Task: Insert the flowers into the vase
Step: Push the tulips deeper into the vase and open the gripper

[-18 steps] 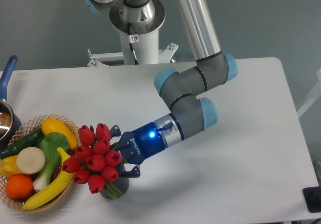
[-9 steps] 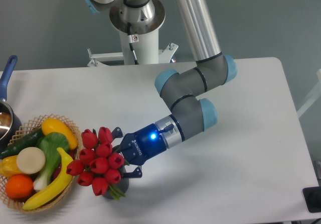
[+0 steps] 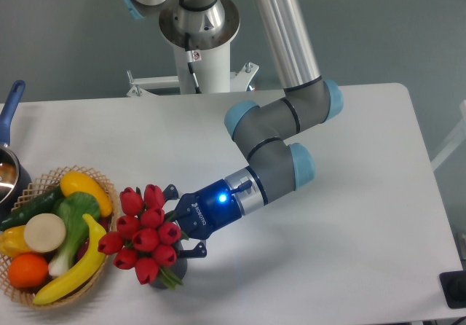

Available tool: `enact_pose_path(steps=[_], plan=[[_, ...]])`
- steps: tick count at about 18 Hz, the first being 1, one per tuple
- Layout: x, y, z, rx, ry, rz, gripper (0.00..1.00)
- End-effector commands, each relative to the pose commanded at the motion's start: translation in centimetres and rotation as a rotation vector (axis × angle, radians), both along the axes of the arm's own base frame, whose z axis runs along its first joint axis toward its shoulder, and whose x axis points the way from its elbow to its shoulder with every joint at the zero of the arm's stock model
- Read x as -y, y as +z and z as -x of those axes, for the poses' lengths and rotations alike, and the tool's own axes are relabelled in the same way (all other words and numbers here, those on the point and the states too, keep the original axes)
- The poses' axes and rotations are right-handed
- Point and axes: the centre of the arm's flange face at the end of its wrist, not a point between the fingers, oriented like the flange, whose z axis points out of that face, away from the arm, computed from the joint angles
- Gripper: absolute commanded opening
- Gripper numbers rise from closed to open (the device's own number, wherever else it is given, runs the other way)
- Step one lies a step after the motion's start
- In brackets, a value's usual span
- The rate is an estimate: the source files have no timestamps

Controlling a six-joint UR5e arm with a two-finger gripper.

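Since one second ago, we see that the flowers (image 3: 148, 232) sit a little lower and more toward 5 o'clock, so they no longer overlap the wicker basket (image 3: 29, 188) as much; against the picture of half a second ago almost nothing changes. We see the gripper (image 3: 175, 226) at the 3 o'clock side of the bunch, with one finger (image 3: 170, 192) above and one finger (image 3: 196, 251) below. Its fingers stand apart around the stems, but the red heads hide the contact, so we cannot tell if it grips them. Under the bunch we see the vase (image 3: 175, 266), mostly covered, with green leaves at its mouth. At 9 o'clock of the flowers the basket holds fruit and vegetables. We see a pot (image 3: 9, 166) with a blue handle at the left edge of the white table (image 3: 349, 267).
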Motion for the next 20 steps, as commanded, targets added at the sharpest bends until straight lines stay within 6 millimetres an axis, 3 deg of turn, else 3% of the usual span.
enact_pose_path(steps=[12, 18, 20], plan=[[0.61, -0.51, -0.16, -0.037, 0.004, -0.03, 0.62], [0.94, -0.28, 0.05, -0.045, 0.01, -0.037, 0.86], [0.97, -0.01, 0.02, -0.05, 0.01, -0.038, 0.99]])
